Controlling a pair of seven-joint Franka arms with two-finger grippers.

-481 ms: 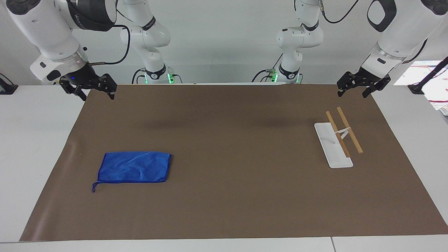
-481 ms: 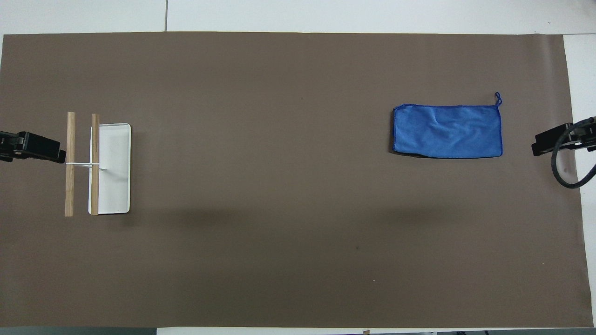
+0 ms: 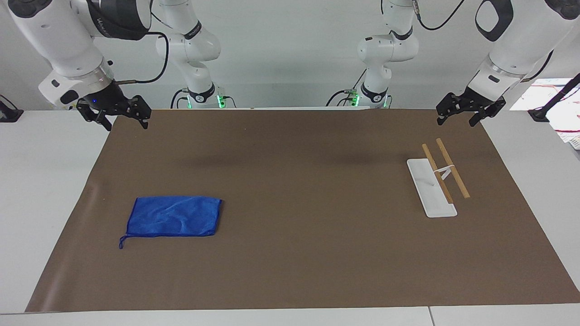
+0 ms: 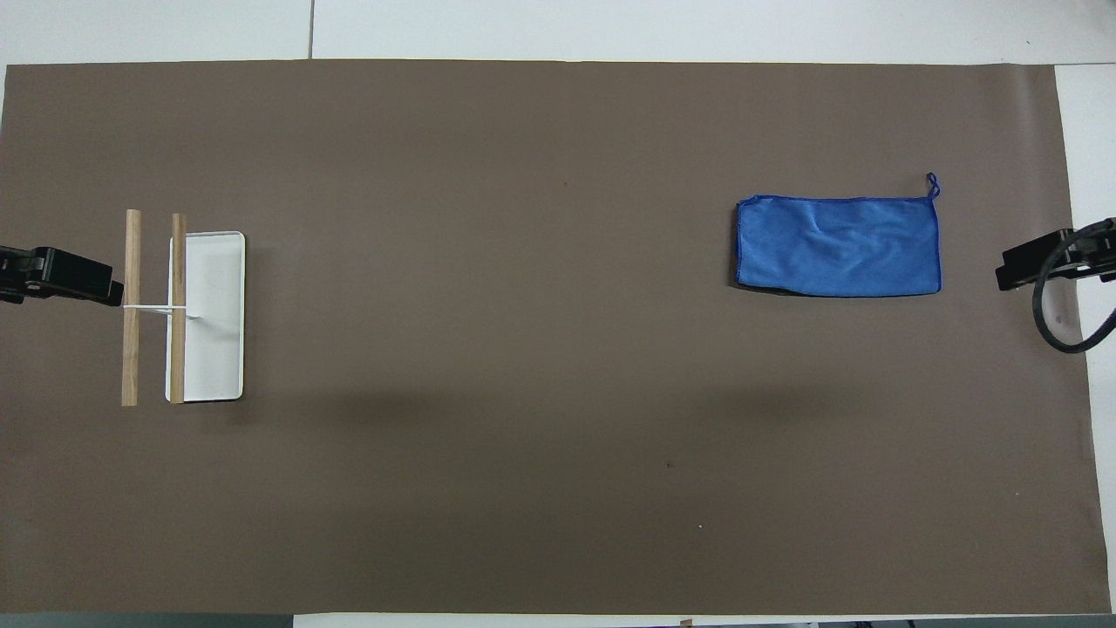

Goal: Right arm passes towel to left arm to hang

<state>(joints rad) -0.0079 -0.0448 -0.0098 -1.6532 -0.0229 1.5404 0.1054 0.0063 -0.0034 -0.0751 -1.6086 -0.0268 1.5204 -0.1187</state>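
So far nothing is held: both end effectors, right (image 3: pixel 118 118) at upper left and left (image 3: pixel 466 113) at upper right, hang with fingers apart. Lying flat at lower left, the towel (image 3: pixel 174 216) could bunch or slip from a shallow pinch, spoiling the handover toward the rack (image 3: pixel 437 181).

In the overhead view only the tip of the left gripper (image 4: pixel 61 276) shows, the rest cut off by the picture's edge, and its fingers cannot be told apart there. The right gripper (image 4: pixel 1042 263) is likewise cut by the other edge, its black cable (image 4: pixel 1046 323) crossing part of it and looping just beside it.
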